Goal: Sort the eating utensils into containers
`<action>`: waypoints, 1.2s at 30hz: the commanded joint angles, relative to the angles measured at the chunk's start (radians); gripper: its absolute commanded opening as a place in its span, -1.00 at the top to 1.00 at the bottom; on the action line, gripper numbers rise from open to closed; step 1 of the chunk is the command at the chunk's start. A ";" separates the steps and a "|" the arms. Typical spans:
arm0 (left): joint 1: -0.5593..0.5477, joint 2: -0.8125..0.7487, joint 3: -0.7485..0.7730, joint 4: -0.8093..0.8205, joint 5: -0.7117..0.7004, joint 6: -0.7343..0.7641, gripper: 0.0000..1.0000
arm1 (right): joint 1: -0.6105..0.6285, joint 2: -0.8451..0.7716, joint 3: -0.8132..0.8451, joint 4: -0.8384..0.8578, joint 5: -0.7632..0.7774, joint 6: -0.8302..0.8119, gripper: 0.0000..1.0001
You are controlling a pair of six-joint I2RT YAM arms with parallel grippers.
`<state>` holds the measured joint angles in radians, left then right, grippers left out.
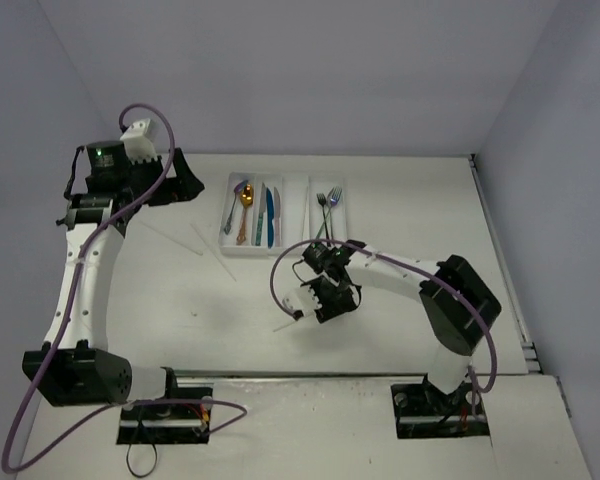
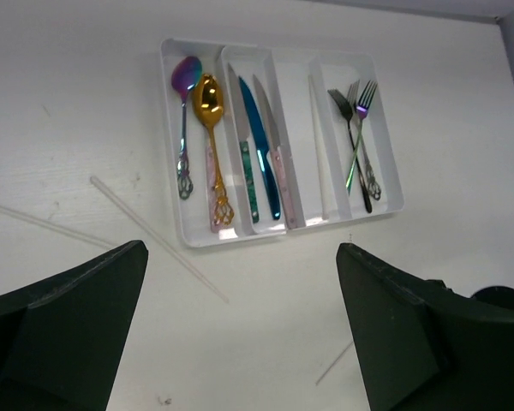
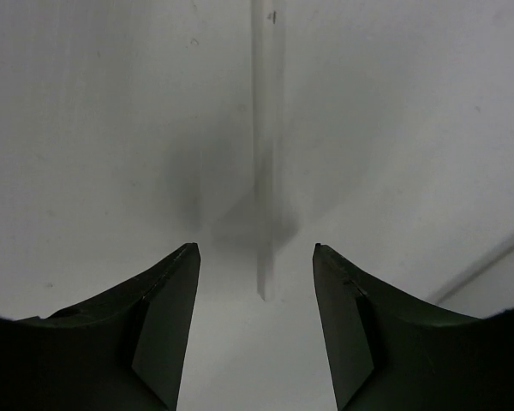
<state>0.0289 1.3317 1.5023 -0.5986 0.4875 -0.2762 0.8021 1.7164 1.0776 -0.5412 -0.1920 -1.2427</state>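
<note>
**Left arm:** extended to the far-left part of the table point(image 1: 410, 220). The left gripper point(image 2: 240, 253) is held above it with the jaws spread fully apart and nothing between them.

**Right arm:** folded leftward at the elbow. The right gripper point(image 3: 257, 248) is lowered to the table surface in front of the white tray point(image 2: 293, 103). Its jaws are part-open and set astride 1 pale stick point(image 3: 267, 171). A gap is seen at each finger, and nothing is gripped.

**Visibility:** in the top view the right fingertips are hidden under the wrist, and only a short end of the pale stick is shown. In the right wrist view its far end is cut off by the upper edge.

**Orientation:** the pale stick lies flat on the table. Its long axis runs straight away from the gripper, with the near end between the fingertips. 2 spoons point(image 2: 208, 103), 3 knives point(image 2: 259, 128), 1 further stick point(image 2: 317, 145) and the forks point(image 2: 353, 111) are laid lengthwise in the tray's 4 compartments, handles toward the arm bases.
</note>
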 commanded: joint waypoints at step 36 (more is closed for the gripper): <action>0.143 -0.024 -0.022 0.081 -0.140 -0.132 -0.82 | -0.134 -0.008 0.450 -0.140 -0.342 0.443 1.00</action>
<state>0.1424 1.3673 1.4445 -0.6187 0.4215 -0.3075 0.7827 1.7005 1.4425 -0.6531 -0.4134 -0.9795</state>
